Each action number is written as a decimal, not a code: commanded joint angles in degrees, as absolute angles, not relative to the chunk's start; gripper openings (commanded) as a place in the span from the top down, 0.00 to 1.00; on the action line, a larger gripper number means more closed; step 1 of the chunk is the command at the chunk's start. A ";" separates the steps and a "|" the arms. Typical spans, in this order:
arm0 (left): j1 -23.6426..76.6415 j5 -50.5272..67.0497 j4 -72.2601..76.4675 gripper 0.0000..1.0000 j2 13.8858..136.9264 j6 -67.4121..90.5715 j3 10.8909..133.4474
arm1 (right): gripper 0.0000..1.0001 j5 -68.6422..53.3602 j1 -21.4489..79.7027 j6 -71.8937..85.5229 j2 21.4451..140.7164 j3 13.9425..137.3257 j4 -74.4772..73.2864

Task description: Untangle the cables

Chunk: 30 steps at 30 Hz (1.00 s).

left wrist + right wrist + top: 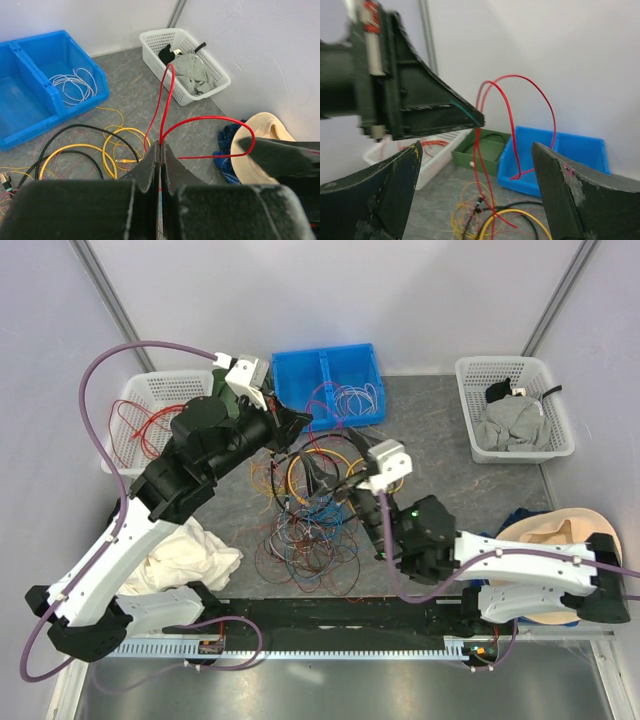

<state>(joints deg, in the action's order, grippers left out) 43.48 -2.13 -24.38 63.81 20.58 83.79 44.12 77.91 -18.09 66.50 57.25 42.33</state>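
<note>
The cables lie in a tangled heap on the grey table, with yellow loops, a black cable and thin coloured strands. My left gripper is shut on a red wire, lifted above the heap. The wire hangs down from its tip to the heap and arcs in loops beyond it. In the right wrist view the left gripper sits just above and ahead of my right gripper. The right gripper is open, its fingers either side of the hanging red wire, touching nothing.
A blue bin with pale wires and a green bin stand at the back. A white basket holding red wires is at the left. Another white basket with grey cloth is at the right. A straw hat and white cloth lie near the arms.
</note>
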 commanded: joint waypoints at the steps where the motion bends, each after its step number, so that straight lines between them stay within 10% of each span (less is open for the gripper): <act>1: 43.51 -0.18 -23.20 0.98 60.91 22.50 82.36 | 0.02 50.53 74.28 -21.36 70.48 61.16 45.71; 6: 43.51 -0.18 -23.47 0.98 58.72 22.41 80.95 | 0.16 49.40 69.09 -16.71 70.66 62.05 43.25; 13: 43.51 -0.96 -23.55 0.98 57.39 22.24 79.19 | 1.00 47.64 68.29 -13.81 66.55 59.16 42.98; 16: 43.51 -2.10 -23.55 0.90 57.22 21.80 78.93 | 1.00 46.15 68.20 -12.05 62.69 58.01 39.66; 19: 43.51 -4.82 -23.55 0.48 56.43 21.45 78.58 | 1.00 44.83 68.20 -8.80 58.03 57.48 34.48; 21: 43.51 -7.28 -23.38 0.01 55.90 21.45 78.22 | 1.00 44.91 68.20 -6.60 55.91 58.00 31.31; 30: 43.51 -9.08 -12.78 0.00 51.69 21.36 71.73 | 1.00 42.89 68.12 -2.73 50.37 64.59 13.55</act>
<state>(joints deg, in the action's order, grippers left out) 43.48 -10.33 -22.02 54.02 21.63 75.37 44.71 68.25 -5.37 51.24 60.82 22.48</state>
